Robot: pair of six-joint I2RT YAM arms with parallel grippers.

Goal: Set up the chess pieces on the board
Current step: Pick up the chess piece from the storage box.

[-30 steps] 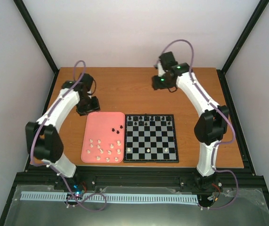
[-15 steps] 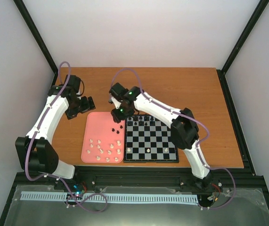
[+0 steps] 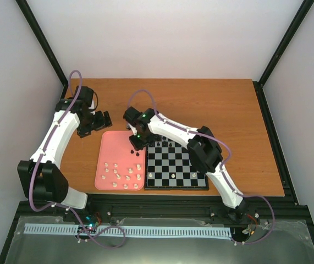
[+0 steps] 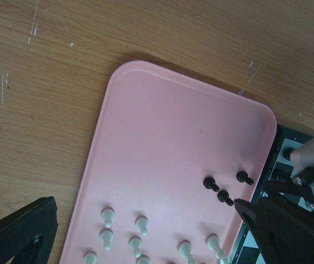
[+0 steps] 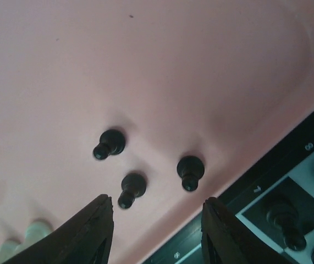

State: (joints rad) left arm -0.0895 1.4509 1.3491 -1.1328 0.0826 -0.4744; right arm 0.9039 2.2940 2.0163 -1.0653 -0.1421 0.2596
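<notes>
I see a wood-grain tabletop (image 4: pixel 91 44) with fine pale scratches, a smooth, matt pink plastic tray (image 4: pixel 167 137), faintly shiny black chess pieces (image 5: pixel 110 144), and cream chess pieces (image 4: pixel 108 215) that look like smooth plastic.

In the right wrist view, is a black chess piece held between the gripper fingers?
No, the three black pieces sit free on the pink tray, and nothing is between the fingers of the right gripper.

- Two robot arms (image 3: pixel 63 124).
- One pink tray (image 4: pixel 162 126).
- One board (image 3: pixel 189 165).
- Three black pieces (image 5: pixel 110 143) on the tray.
- Three cream-white pieces (image 3: pixel 172 175) on the board.
- Roughly a dozen cream-white pieces on the tray, too small to count exactly.
</notes>
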